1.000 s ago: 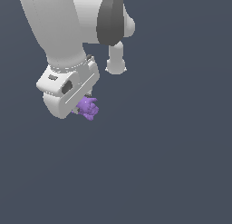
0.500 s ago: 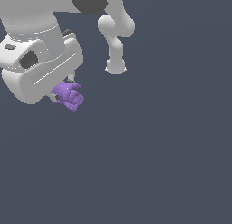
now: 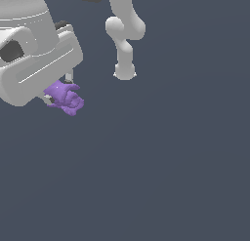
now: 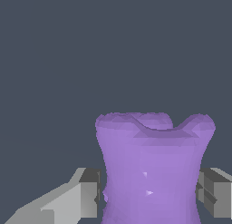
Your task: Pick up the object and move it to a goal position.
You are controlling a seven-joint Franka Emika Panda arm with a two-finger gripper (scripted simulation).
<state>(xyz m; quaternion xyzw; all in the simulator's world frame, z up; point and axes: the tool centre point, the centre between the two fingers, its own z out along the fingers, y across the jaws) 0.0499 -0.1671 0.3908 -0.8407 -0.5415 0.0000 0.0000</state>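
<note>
The carrying step is in hand: the pincer (image 3: 61,91) pinches the purple knobbly object (image 3: 66,98), its two fingers (image 4: 86,193) pressed against the object's flanks in the wrist view, seemingly lifted off the grey table (image 3: 171,176). No goal marker shows, so the next move likely calls for a steady transfer without loosening. Compared with half a second ago, arm and object sit slightly further toward the exterior view's left edge and look larger.

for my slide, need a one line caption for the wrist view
Purple knobbly object clamped between the two gripper fingers, seen against a plain dark background.
</note>
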